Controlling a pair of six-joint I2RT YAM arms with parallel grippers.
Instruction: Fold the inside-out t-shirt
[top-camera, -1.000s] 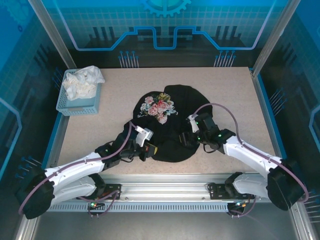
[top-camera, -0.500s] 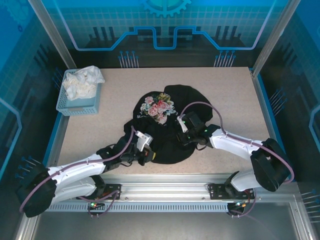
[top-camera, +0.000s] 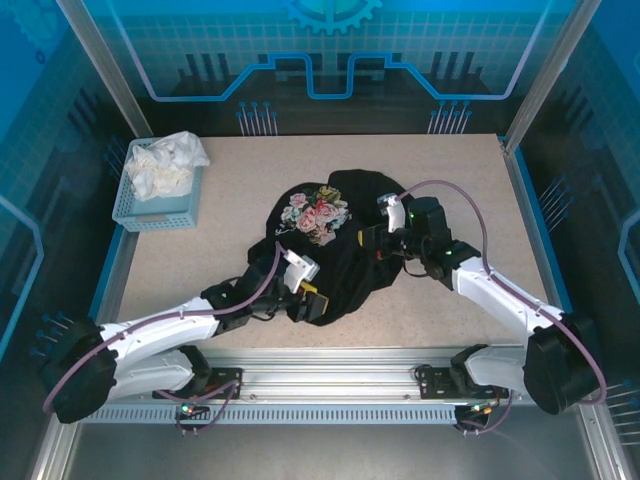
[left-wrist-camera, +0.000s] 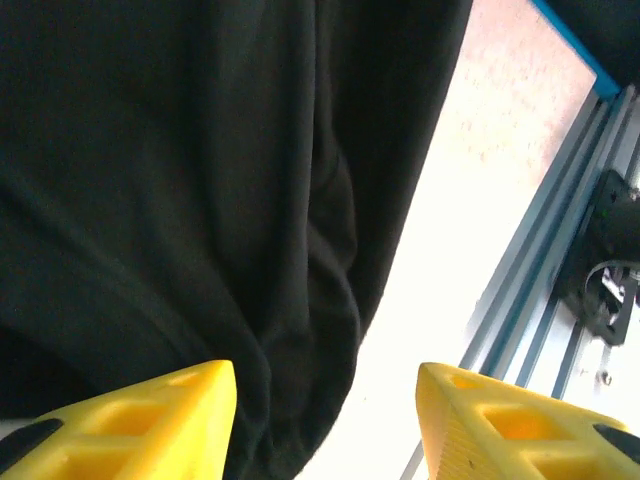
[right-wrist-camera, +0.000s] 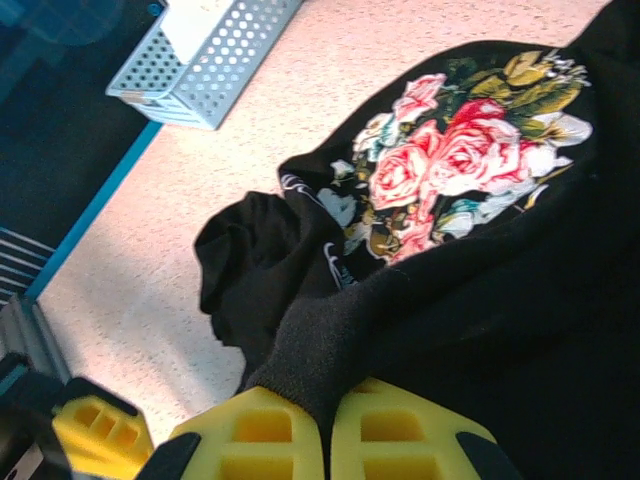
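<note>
This is a robotics lab test cell. A speckled counter (top-camera: 250, 200) is boxed in by aluminium frame posts (top-camera: 100, 65) and blue wall panels (top-camera: 420, 50) printed with circuit and gear patterns. Two white robot arms (top-camera: 150, 335) with looping cables (top-camera: 440, 185) are bolted to a metal rail (top-camera: 330, 385) at its near edge.

In the left wrist view the t-shirt (left-wrist-camera: 180, 180) runs off the top and left edges, its black folds blurred up close. The bottom edge cuts off the yellow fingers (left-wrist-camera: 150, 420) of the left gripper (left-wrist-camera: 325, 385) just below it. In the right wrist view the t-shirt passes the right edge. A pinched fold hides the fingertips of the right gripper (right-wrist-camera: 328, 400), and the basket (right-wrist-camera: 205, 65) up-left of the t-shirt is clipped by the top edge.
</note>
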